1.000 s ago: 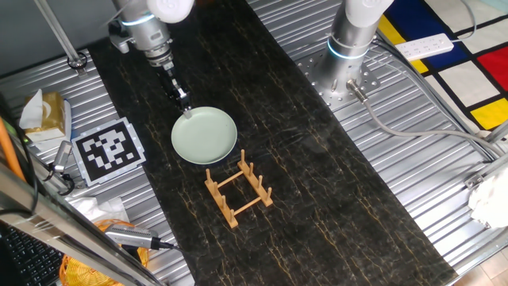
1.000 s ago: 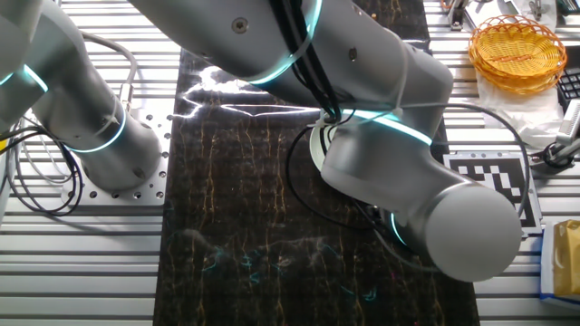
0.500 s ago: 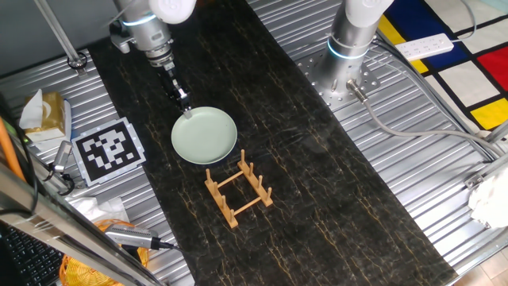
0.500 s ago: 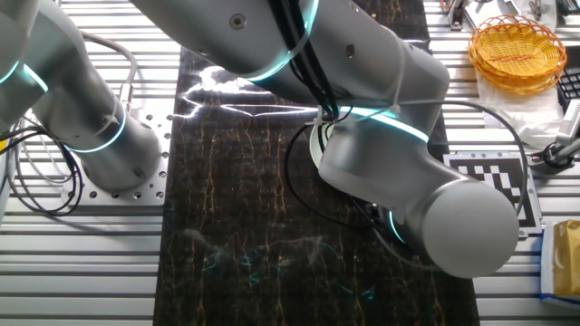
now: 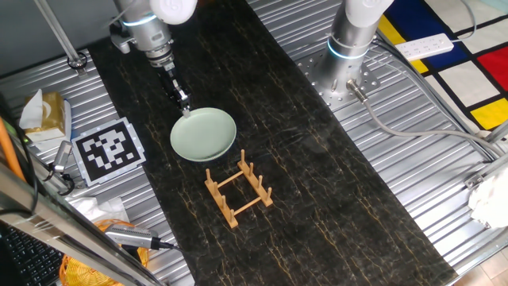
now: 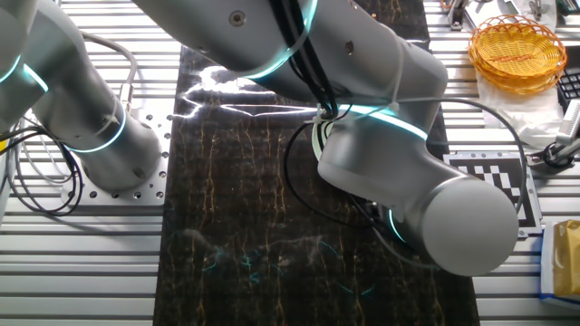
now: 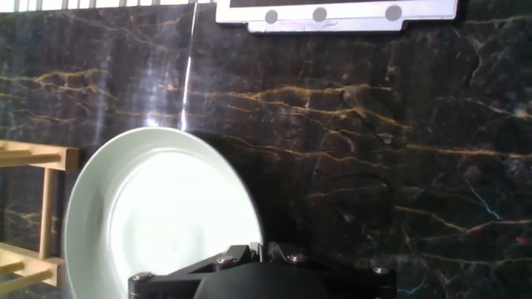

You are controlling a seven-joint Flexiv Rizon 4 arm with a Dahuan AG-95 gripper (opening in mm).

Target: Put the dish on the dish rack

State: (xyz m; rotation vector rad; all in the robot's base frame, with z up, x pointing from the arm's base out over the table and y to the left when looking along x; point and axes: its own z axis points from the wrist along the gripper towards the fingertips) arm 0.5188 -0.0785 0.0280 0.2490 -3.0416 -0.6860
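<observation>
The pale mint-green dish [image 5: 204, 134] lies on the dark marble-patterned table, just behind the wooden dish rack [image 5: 238, 193]. My gripper [image 5: 184, 110] reaches down to the dish's far-left rim and is shut on it. In the hand view the dish [image 7: 158, 224] fills the lower left, its rim running into my closed jaws [image 7: 259, 249], and the rack [image 7: 33, 216] shows at the left edge. In the other fixed view the arm hides all but a sliver of the dish [image 6: 316, 145], and the rack is hidden.
A black-and-white marker card [image 5: 110, 149] lies left of the dish on the ribbed metal table. A second arm's base [image 5: 349, 44] stands at the back right. A yellow basket [image 6: 517, 45] sits at a corner.
The dish has shifted very slightly left with my gripper on its rim. The arm has edged slightly in the other fixed view. The rack has not moved.
</observation>
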